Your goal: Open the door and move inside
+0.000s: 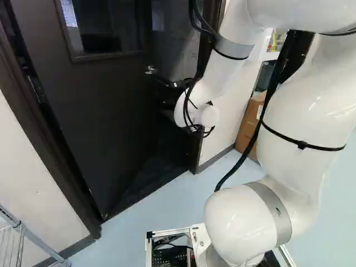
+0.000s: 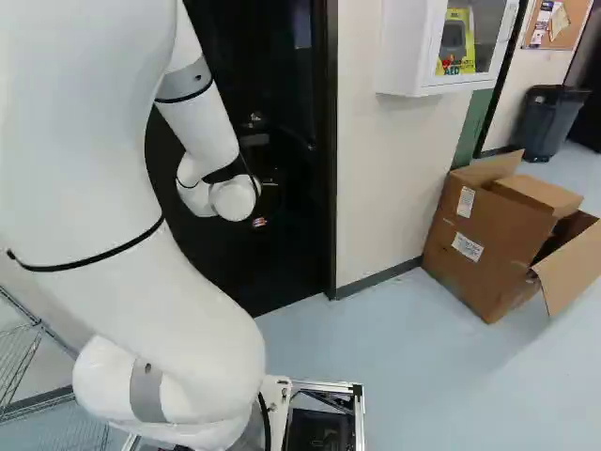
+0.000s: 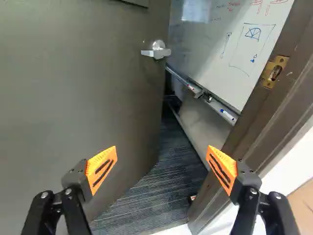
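Door point(image 1: 100, 117), one, dark, with a window point(image 1: 104, 25): standing ajar, its free edge well apart from the door frame point(image 3: 264, 105). Metal handle point(image 3: 156, 50), one: sitting near the door's free edge. Brass latch plate point(image 3: 275, 72), one: showing on the inner side of the frame.

Arm point(image 1: 303, 122), one, white: reaching toward the doorway. Gripper point(image 1: 172, 93), one, black: pointing into the gap between door and frame. In the wrist view, the gripper's point(image 3: 162, 148) two fingers with orange pads point(image 3: 101, 169) are standing wide apart, holding nothing.

Whiteboard point(image 3: 244, 46), one, with drawings: showing beyond the gap. Marker point(image 3: 227, 115), one: lying on the ledge along the whiteboard's lower edge. Carpet point(image 3: 156, 196), dark, striped: covering the floor inside.

Cardboard box point(image 2: 484, 249), one, flaps spread: resting on the pale floor point(image 2: 413, 376) beside the wall's point(image 2: 385, 188) foot. White cabinet point(image 2: 406, 56), one: hanging on the wall above. Bin point(image 2: 551, 120), one, dark: standing beyond the box. Wire rack point(image 1: 30, 242), one: standing at the lower left of the left base view.
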You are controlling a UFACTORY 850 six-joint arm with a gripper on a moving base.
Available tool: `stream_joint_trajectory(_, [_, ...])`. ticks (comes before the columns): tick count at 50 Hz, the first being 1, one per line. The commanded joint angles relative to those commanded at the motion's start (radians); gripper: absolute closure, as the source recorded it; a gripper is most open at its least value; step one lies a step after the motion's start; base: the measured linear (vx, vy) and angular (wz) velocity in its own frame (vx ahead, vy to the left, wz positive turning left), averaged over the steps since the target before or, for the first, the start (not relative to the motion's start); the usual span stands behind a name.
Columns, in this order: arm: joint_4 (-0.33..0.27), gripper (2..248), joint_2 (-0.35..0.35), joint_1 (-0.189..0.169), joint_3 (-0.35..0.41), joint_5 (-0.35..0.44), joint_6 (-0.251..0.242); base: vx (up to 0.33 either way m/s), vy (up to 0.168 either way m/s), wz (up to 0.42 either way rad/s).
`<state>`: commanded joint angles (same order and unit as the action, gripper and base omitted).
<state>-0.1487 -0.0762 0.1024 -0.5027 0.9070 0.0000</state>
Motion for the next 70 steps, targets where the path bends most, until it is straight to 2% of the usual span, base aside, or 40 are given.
stream_joint_trajectory(37, [0.0,3,0.0,0.0,0.0,0.0,0.0,0.015,0.0,-0.001])
stream_joint_trajectory(70, [0.0,3,0.0,0.0,0.0,0.0,0.0,0.114,0.012,-0.006])
